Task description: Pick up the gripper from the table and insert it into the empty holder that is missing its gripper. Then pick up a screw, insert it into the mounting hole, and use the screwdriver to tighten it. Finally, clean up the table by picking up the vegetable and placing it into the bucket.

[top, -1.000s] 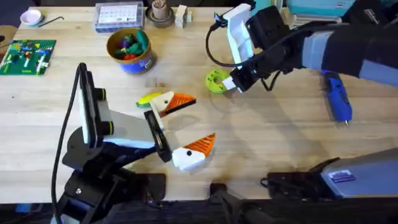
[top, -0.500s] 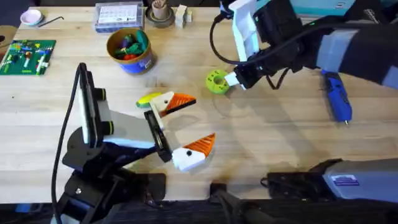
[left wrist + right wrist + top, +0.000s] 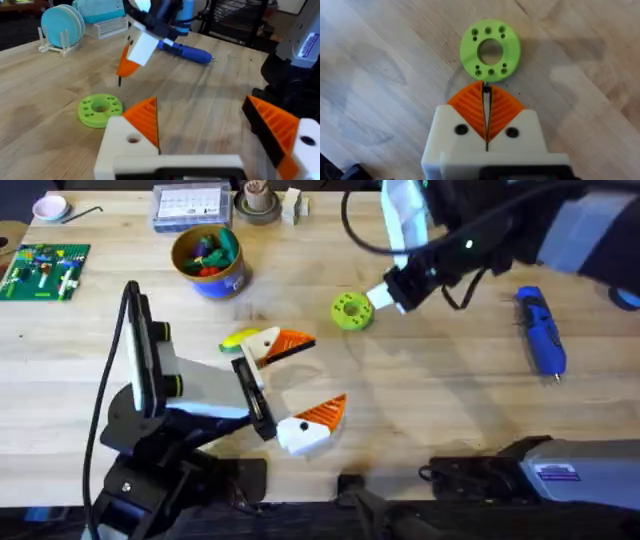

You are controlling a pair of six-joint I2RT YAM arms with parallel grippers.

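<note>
Pale plank worktop (image 3: pixel 440 410) fills my feed, with a rack of blue discs (image 3: pixel 62 25) and dark chair frames in the room behind it. Since a second ago I see my right hand (image 3: pixel 384 297) has lifted and drawn back from the green round disc (image 3: pixel 350 311): it sat right against the disc's edge, and now it hangs just beside it, off the wood. Its orange pads (image 3: pixel 485 107) are clenched on a small dark screw (image 3: pixel 487 90), whose tip pokes out toward the disc. My left hand (image 3: pixel 298 385) has not moved; it lies low on the worktop with its fingers spread apart, gripping nothing. The white base of one finger sits by the vegetable (image 3: pixel 238 338), which lies well left of the disc. The screwdriver (image 3: pixel 540 332) lies flat on the wood, well to the right of the disc, untouched. The bucket (image 3: pixel 210 258) stands beyond the vegetable, toy pieces inside. A green circuit board (image 3: pixel 44 270) sits far left of the bucket.
</note>
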